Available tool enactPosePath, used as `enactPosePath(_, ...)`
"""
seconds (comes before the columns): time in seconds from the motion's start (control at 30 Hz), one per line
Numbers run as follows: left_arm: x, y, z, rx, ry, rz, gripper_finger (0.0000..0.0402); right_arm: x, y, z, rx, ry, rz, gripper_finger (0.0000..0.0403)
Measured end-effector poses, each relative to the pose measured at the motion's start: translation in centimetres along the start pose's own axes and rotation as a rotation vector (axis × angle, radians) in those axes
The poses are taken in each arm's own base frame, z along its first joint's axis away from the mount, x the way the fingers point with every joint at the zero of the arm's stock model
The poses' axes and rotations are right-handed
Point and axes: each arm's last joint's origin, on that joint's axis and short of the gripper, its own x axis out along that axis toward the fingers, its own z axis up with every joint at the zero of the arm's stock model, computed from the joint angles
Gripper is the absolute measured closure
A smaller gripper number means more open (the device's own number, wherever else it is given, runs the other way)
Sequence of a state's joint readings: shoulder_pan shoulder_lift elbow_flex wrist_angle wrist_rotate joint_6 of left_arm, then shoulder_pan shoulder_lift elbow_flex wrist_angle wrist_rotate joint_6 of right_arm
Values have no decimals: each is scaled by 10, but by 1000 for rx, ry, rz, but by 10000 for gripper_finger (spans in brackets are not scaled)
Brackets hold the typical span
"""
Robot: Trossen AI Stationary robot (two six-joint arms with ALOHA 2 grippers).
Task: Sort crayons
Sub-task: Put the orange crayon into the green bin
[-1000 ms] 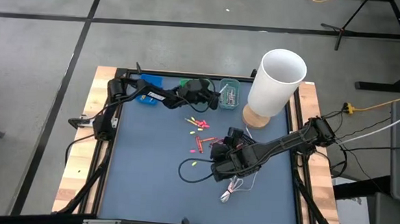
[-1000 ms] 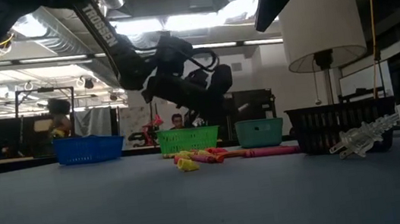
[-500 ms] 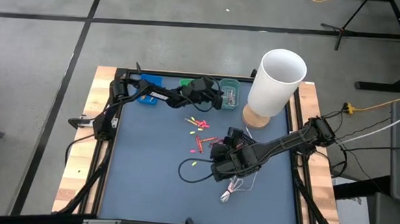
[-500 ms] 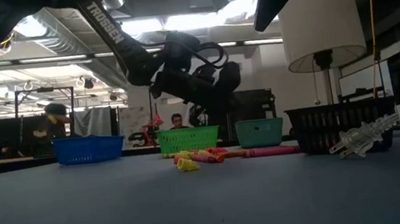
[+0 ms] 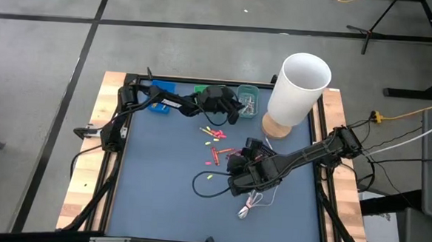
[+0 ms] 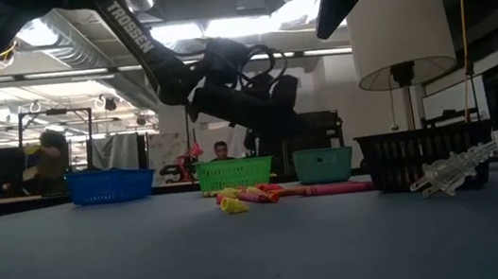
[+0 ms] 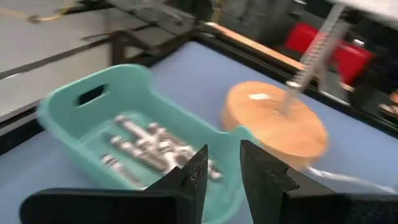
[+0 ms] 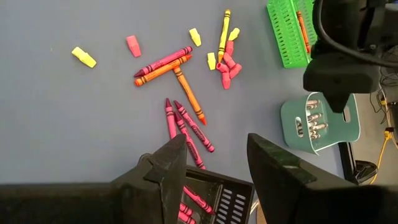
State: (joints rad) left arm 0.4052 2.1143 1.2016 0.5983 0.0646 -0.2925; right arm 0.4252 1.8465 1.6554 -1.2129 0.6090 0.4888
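Pink, red, orange and yellow crayons (image 5: pixel 215 140) lie loose on the blue mat, also in the right wrist view (image 8: pixel 183 93) and the low view (image 6: pixel 265 195). My left gripper (image 5: pixel 228 107) hovers at the near rim of the teal tray (image 7: pixel 93 118), which holds grey crayons (image 7: pixel 146 149). Its fingers (image 7: pixel 196 171) stand a little apart with nothing between them. My right gripper (image 8: pixel 217 165) is open and empty above the black basket (image 8: pixel 214 199), which holds pink crayons. The green tray (image 8: pixel 287 31) holds an orange crayon.
A blue tray (image 5: pixel 162 96) stands at the far left of the tray row. A tall white lamp (image 5: pixel 299 88) on a wooden base (image 7: pixel 277 121) stands right of the teal tray. A white cord (image 5: pixel 205 187) with a clear plug (image 6: pixel 448 172) lies near the right arm.
My left gripper has moved toward the table's right edge, a short way beside the teal tray, staying above the table. My right arm has kept still.
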Motion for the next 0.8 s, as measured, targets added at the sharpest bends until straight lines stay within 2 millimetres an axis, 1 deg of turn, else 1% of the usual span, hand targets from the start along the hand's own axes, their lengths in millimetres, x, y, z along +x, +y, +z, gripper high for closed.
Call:
enactPosePath(0.13, -4, -2, 6, 17, 41, -105, 322, 0, 0, 0, -23, 2, -1, 235)
enactPosePath(0.2, -10, -3, 10, 47, 87, -138, 322, 0, 0, -1, -32, 6, -3, 235)
enactPosePath(0.3, -20, -5, 14, 112, 180, -140, 322, 0, -1, -2, -38, 14, -8, 235)
enactPosePath(0.43, -40, -11, 15, 207, 286, -140, 322, 0, -1, -2, -66, 17, -9, 235)
enactPosePath(0.57, -68, -21, 8, 237, 321, -159, 322, 2, -3, -1, -97, 22, -11, 235)
enactPosePath(0.67, -96, -28, -2, 251, 312, -182, 322, 5, -7, 1, -116, 33, -13, 235)
enactPosePath(0.8, -139, -33, -20, 255, 288, -209, 322, 14, -17, 6, -119, 56, 22, 235)
